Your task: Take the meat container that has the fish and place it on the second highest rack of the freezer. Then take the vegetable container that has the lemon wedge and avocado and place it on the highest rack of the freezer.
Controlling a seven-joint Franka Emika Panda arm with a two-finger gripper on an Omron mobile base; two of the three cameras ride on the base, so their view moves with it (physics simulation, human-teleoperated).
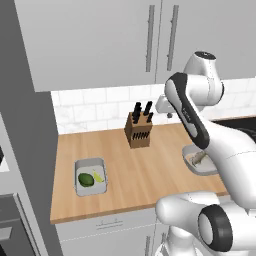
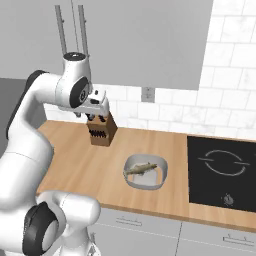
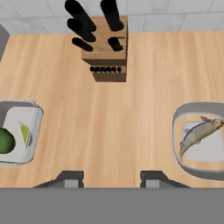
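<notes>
Two containers sit on a wooden counter (image 3: pixel 109 127). At left, a grey tray (image 3: pixel 33 131) holds an avocado (image 3: pixel 5 141) and lemon wedge (image 3: pixel 24 131). A knife block (image 3: pixel 105 57) stands in the middle, by the wall. At right, a bowl (image 3: pixel 179 127) holds the fish (image 3: pixel 197 133). Between the containers, the gripper (image 3: pixel 111 178) hangs above bare wood, fingers apart, empty.

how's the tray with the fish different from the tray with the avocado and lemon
The fish tray looks rounder and wider-rimmed; the vegetable tray is squarer and narrower. The fish tray holds one slender brownish fish; the vegetable tray holds a dark green avocado beside a pale lemon wedge. The fish tray sits nearer the cooktop, the vegetable tray near the counter's far left end. Both are pale grey, on the wooden counter.
</notes>
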